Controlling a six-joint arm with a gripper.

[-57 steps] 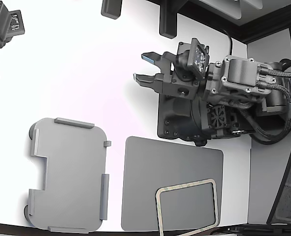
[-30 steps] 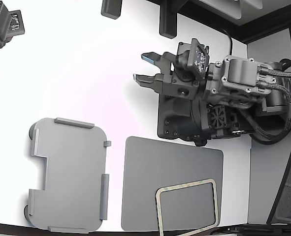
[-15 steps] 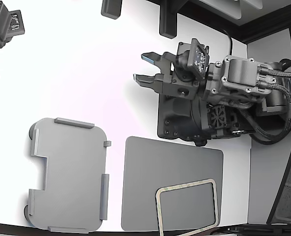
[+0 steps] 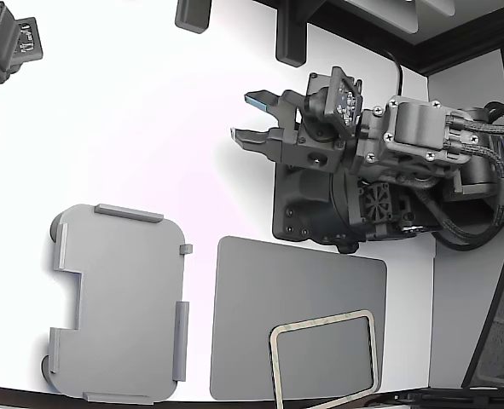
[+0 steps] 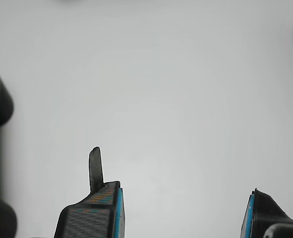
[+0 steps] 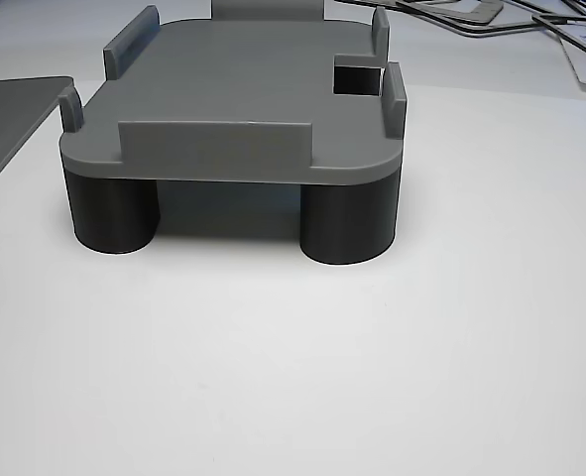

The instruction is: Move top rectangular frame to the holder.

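The rectangular frame (image 4: 324, 356), thin and pale beige with a hollow centre, lies on the dark grey mat (image 4: 260, 298) near the bottom edge of the exterior view. The holder (image 4: 119, 302), a light grey plate with raised tabs and a stepped notch, sits at the exterior view's lower left; the other view shows it (image 6: 238, 109) on dark round feet. My gripper (image 4: 250, 117) is open and empty above the bare white table, well away from both. In the wrist view its blue-padded fingers (image 5: 94, 210) stand apart over white surface.
A second arm's dark camera head (image 4: 8, 43) sits at the exterior view's top left. Two dark posts (image 4: 290, 38) stand at the top edge. The arm's black base (image 4: 320, 209) is just above the mat. The white table (image 4: 132, 128) spreads between gripper and holder.
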